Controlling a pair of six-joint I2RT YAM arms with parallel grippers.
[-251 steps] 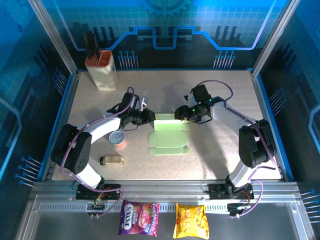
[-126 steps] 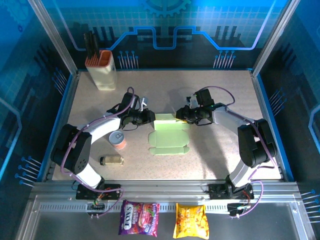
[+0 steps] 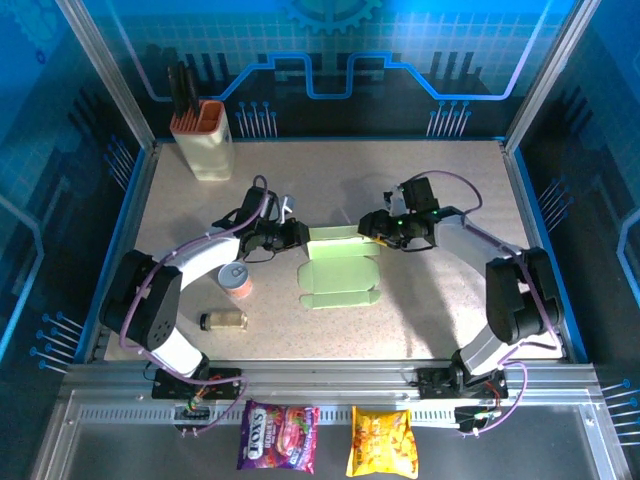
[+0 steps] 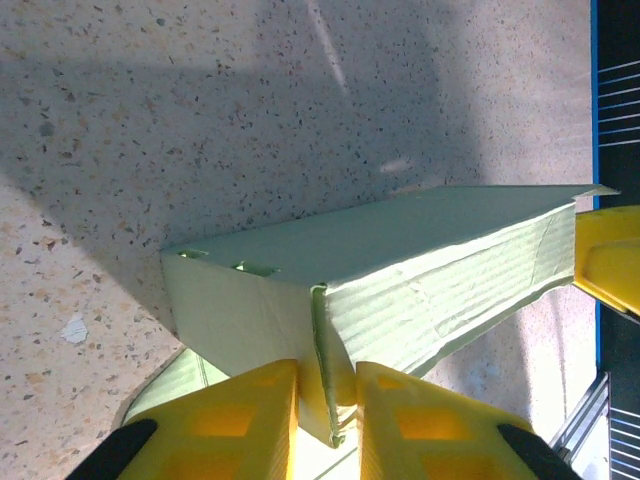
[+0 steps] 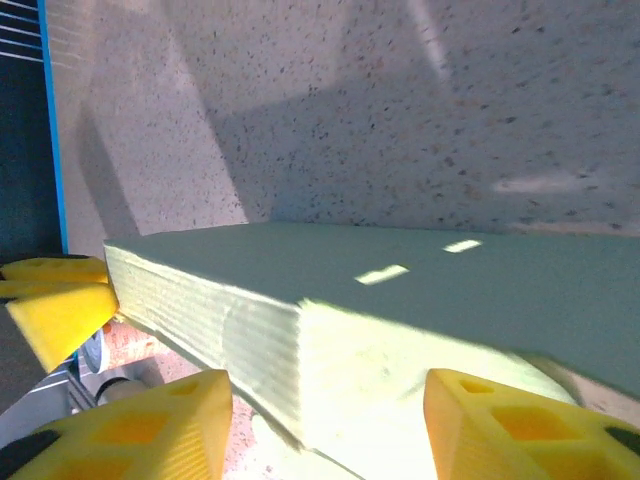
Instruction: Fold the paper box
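With left jaws (image 4: 328, 385) clamped on paper box (image 3: 340, 272) raised wall, right jaws (image 5: 325, 395) wide open astride its other end: risking crumpled or torn card if tugged unevenly.

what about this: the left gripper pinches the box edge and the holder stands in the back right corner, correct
Not quite. The left gripper does pinch the box edge, but the holder stands in the back left corner, not the back right. The top external view shows it.
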